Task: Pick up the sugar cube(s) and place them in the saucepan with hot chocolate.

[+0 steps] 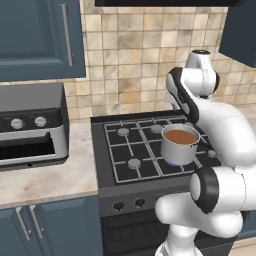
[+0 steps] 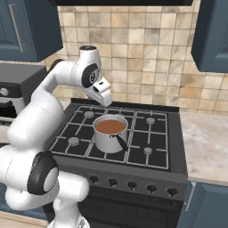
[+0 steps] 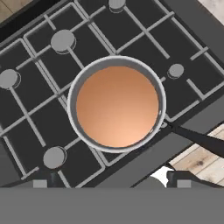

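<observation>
While your saucepan (image 2: pixel 109 133) sits mid-stove (image 2: pixel 147 138), brown liquid inside, its dark handle points toward the knob-side front edge; your claw (image 3: pixel 111 183) hovers above it, fingers spread wide, holding nothing.

No readable text, labels, brands or numbers anywhere.

We see open space above the saucepan (image 3: pixel 117 106); bare stove grates (image 3: pixel 35 109) surround it, its handle (image 3: pixel 199 140) jutting sideways.
</observation>
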